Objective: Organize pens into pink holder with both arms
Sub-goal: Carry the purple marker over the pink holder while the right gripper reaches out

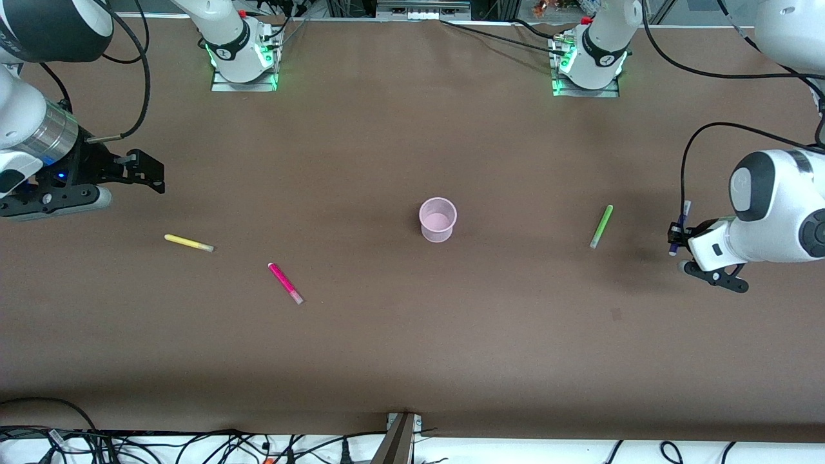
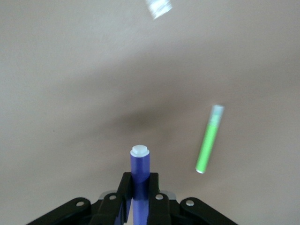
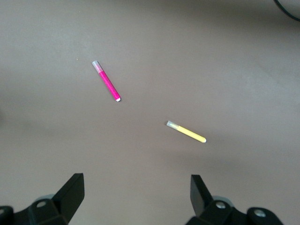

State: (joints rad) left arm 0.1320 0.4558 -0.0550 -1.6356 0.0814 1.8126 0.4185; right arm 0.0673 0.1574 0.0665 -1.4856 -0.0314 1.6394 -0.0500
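The pink holder stands upright mid-table. The light green pen lies toward the left arm's end and also shows in the left wrist view. My left gripper is shut on the dark purple pen, held above the table beside the green pen. The wrist view shows the fingers clamped round the purple pen in my left gripper. The yellow pen and magenta pen lie toward the right arm's end. My right gripper is open and empty above the table near the yellow pen and magenta pen.
The brown table runs wide around the holder. The arm bases stand along the table's edge farthest from the front camera. Cables lie past the table's edge nearest the front camera.
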